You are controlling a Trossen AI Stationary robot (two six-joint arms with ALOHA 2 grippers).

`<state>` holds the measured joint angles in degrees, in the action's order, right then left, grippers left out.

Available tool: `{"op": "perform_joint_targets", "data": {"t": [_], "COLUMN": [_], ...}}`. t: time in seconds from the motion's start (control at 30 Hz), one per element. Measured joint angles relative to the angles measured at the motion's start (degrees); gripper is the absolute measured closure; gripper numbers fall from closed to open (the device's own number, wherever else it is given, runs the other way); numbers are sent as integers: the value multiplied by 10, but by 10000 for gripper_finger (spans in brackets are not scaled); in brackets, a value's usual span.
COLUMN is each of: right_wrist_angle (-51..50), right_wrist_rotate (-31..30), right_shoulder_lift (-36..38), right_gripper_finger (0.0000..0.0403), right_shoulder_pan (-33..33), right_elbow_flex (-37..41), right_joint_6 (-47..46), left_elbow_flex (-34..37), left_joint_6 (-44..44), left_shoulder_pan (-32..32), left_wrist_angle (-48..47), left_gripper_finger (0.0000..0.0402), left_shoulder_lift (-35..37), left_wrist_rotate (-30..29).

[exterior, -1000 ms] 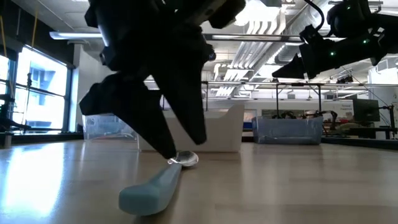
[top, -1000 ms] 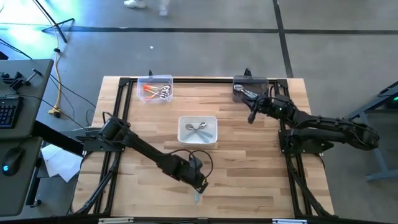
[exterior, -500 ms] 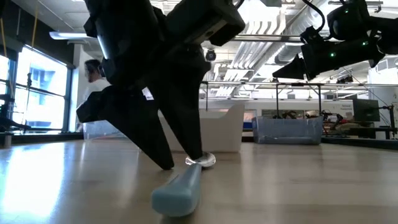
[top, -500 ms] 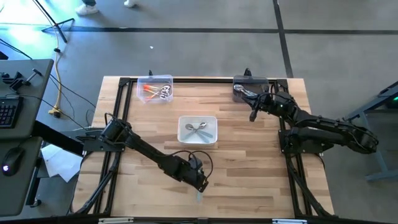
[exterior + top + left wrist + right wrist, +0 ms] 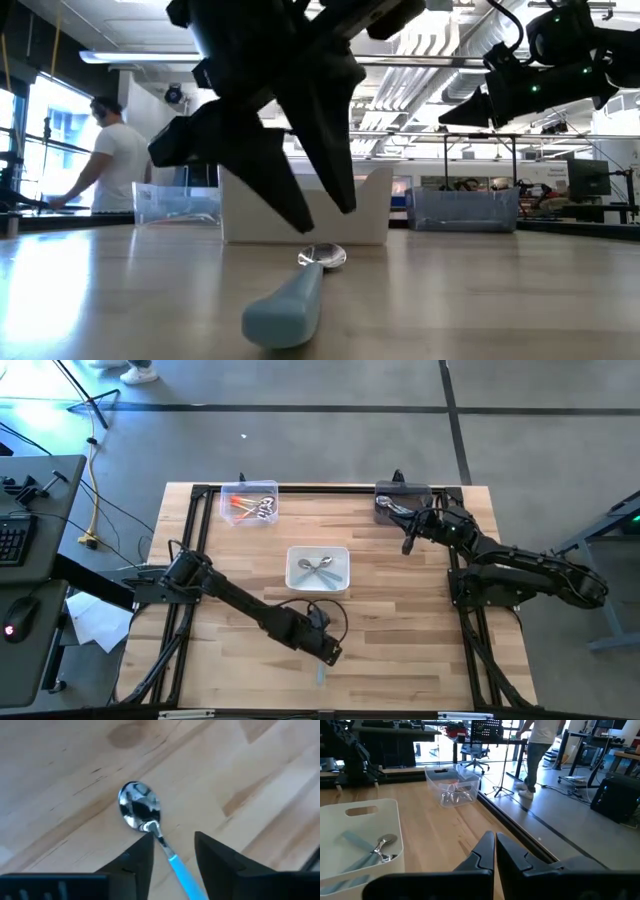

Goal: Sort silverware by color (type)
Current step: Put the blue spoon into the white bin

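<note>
Left gripper (image 5: 325, 215): above the wooden table (image 5: 400, 620) near its front edge; fingers parted either side of the neck of a light-blue-handled spoon with a shiny metal bowl (image 5: 145, 815), not gripping it.
Spoon: flat on the wood, free of both fingers (image 5: 215, 857).
Right gripper (image 5: 494, 851): fingers pressed together, empty, raised by the grey bin (image 5: 398, 500) at the far right corner.
White bin (image 5: 318, 570): mid-table, holds spoons.
Clear bin (image 5: 249, 503): far left, orange-handled spoons.
Writing: none legible.
Room: a person (image 5: 110, 165) stands beyond the table.
</note>
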<state>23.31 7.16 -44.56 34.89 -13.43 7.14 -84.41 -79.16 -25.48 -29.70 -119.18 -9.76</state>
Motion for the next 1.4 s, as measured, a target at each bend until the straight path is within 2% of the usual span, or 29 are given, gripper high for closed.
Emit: {"op": "perform_joint_targets", "data": {"t": [0.2, 0.33, 0.7, 0.9, 1.07, 1.2, 1.4], "right_wrist_angle": [1, 4, 9, 10, 10, 10, 10], "right_wrist_rotate": [0, 0, 0, 0, 0, 0, 0], "right_shoulder_lift": [0, 0, 0, 0, 0, 0, 0], "right_gripper_finger": [402, 402, 402, 402, 402, 402, 402], "right_shoulder_pan": [0, 0, 0, 0, 0, 0, 0], "right_elbow_flex": [0, 0, 0, 0, 0, 0, 0], "right_joint_6": [-2, -2, -2, -2, -2, -7, -7], "left_elbow_flex": [-3, -12, -120, -128, -134, -134, -124], "left_joint_6": [-18, -17, 5, 13, 18, 2, -9], "left_shoulder_pan": [-4, -7, -13, -15, -15, -17, -20], "left_wrist_angle": [-5, -6, -172, -244, -301, -298, -289], "left_gripper_finger": [218, 203, 202, 202, 202, 202, 217], "left_shoulder_lift": [-13, -27, -89, -86, -86, -85, -84], "left_wrist_rotate": [-11, -11, -36, -30, 8, 47, 53]}}
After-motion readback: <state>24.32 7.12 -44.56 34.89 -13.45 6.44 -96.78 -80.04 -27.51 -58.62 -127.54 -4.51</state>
